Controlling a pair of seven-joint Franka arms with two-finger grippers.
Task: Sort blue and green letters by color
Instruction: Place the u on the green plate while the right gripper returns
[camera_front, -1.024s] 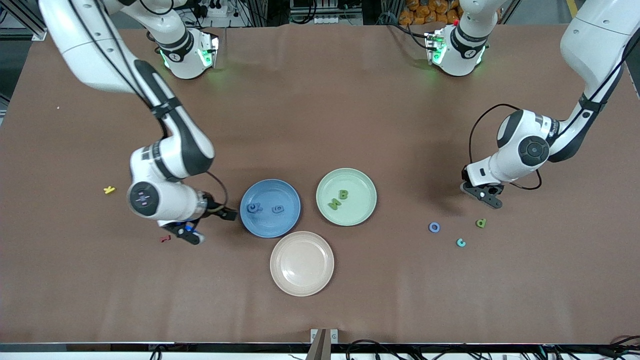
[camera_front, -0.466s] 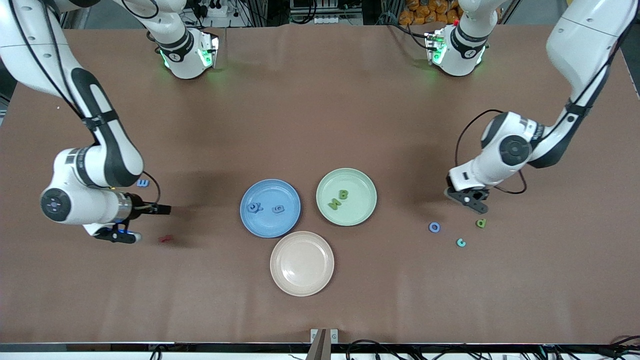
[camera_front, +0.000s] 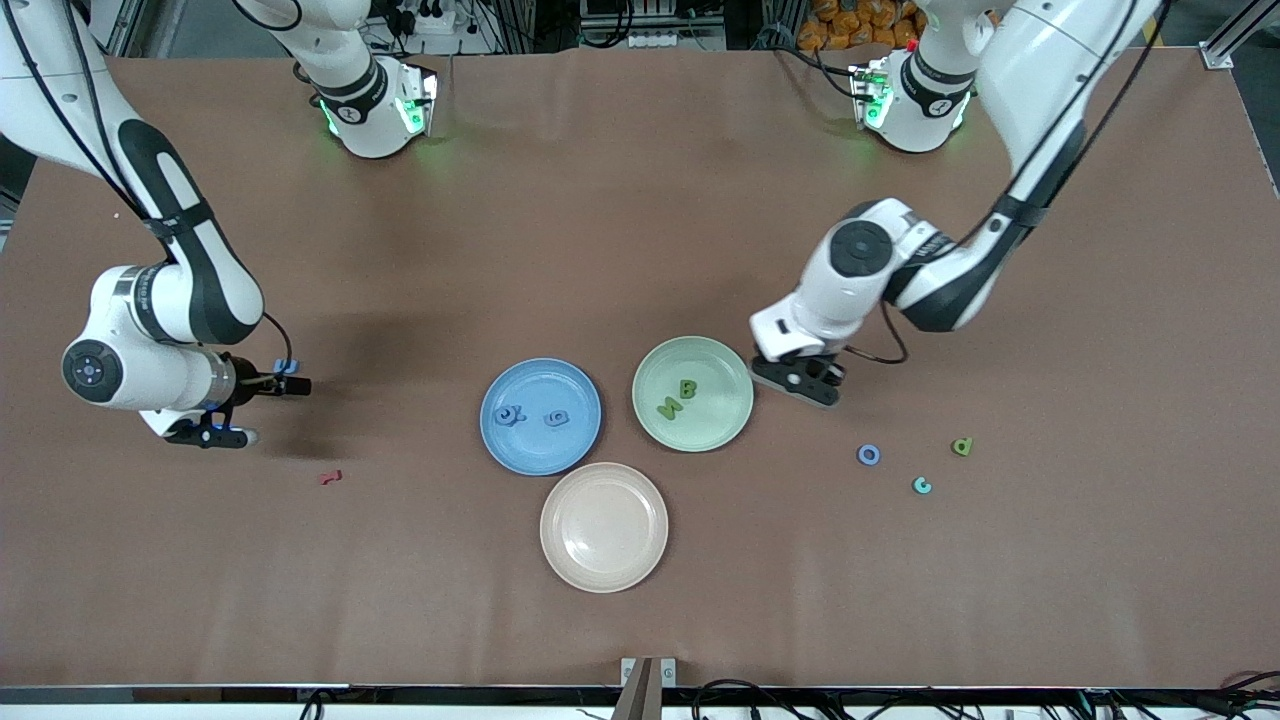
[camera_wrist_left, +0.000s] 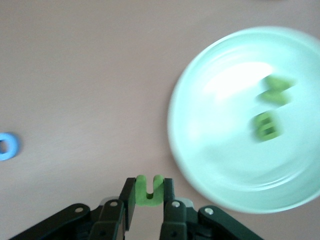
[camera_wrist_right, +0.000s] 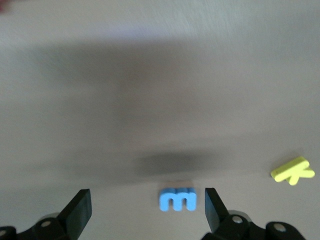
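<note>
Letters status for you: your left gripper (camera_wrist_left: 148, 196) has its fingers clamped on a green letter (camera_wrist_left: 149, 190), hanging just off the rim of the green plate (camera_front: 730, 365) on the side toward the left arm's end of the surface. That plate already holds two green letters (camera_front: 678, 398). The blue plate (camera_front: 525, 450) beside it, toward the right arm's end, holds two blue letters (camera_front: 533, 416). The off-white plate (camera_front: 603, 527) sits nearer the front edge, close to both. Your right gripper (camera_wrist_right: 148, 212) has its fingers spread wide with nothing between them, low over a blue letter (camera_wrist_right: 177, 199) lying flat on the surface toward the right arm's end; the right wrist view shows that letter between the two fingers. A yellow letter (camera_wrist_right: 293, 170) lies near it, and a dark red letter (camera_front: 330, 477) lies nearer the front edge than that gripper. Toward the left arm's end you have three loose ones on the surface: a blue ring-shaped letter (camera_front: 869, 454), a teal letter (camera_front: 922, 485) and a green letter d (camera_front: 962, 446).
</note>
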